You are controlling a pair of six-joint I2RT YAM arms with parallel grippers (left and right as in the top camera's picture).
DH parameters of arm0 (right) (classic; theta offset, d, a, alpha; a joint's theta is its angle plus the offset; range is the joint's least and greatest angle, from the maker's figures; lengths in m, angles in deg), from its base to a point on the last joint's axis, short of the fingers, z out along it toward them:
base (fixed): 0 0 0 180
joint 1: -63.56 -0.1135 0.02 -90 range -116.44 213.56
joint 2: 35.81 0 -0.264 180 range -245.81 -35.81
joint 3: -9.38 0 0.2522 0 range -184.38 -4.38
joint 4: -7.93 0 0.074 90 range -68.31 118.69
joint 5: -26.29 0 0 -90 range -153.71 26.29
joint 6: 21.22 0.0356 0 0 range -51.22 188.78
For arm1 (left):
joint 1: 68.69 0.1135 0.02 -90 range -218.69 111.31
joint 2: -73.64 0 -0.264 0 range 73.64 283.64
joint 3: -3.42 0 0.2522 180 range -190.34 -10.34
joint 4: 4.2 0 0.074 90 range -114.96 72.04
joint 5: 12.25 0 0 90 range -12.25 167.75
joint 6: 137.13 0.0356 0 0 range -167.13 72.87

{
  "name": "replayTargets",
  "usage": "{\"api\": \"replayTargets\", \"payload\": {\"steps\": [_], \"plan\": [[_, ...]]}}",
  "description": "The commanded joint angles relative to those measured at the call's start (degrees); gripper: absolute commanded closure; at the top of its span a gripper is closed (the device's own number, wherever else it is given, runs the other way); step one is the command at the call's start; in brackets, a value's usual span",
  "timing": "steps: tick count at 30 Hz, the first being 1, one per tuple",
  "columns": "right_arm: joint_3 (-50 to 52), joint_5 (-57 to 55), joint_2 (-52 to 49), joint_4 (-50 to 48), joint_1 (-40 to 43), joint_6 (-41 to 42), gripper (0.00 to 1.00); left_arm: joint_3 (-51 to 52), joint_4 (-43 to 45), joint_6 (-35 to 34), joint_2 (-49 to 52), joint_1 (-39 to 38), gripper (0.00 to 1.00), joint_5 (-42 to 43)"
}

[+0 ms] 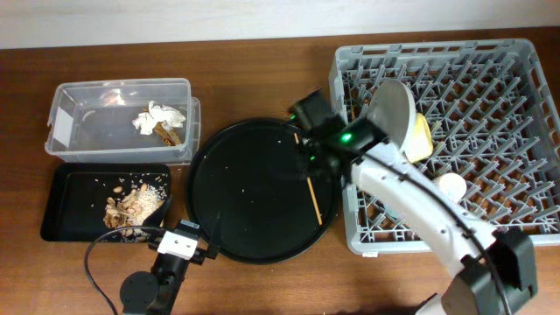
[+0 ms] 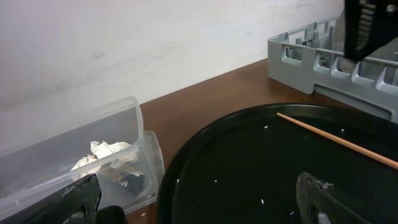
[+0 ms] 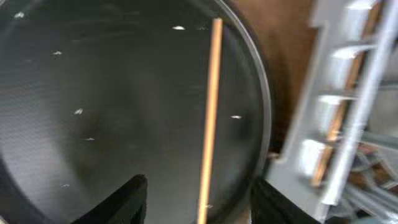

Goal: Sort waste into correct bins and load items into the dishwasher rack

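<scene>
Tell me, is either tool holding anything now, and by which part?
Nothing is held. Both the left tool and right tool are open; the chopstick lies loose on the round black tray.

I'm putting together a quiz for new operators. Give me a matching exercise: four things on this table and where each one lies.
Things:
1. chopstick
2. tissue
3. food scraps
4. plate

Places:
A. in the grey rack
B. in the clear tub
C. on the round black tray
D. in the shallow black tray

Pairs: 1-C, 2-B, 3-D, 4-A
</scene>
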State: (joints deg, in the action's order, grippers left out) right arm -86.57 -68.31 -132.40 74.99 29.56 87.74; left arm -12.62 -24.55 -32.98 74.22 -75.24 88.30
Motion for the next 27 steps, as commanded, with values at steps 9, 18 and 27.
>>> {"api": "replayTargets", "payload": {"steps": [9,18,27], "plan": [[2.5,2.5,-21.3,-5.9,2.2,5.7,0.76,0.5,0.2,0.5,-0.3,0.4,0.01,0.4],[2.4,2.1,-6.6,-3.6,1.4,5.2,0.96,0.5,0.2,0.5,-0.3,0.4,0.01,0.4],[2.4,-22.7,6.8,-1.7,7.9,0.8,0.96,0.5,0.2,0.5,-0.3,0.4,0.01,0.4]]}}
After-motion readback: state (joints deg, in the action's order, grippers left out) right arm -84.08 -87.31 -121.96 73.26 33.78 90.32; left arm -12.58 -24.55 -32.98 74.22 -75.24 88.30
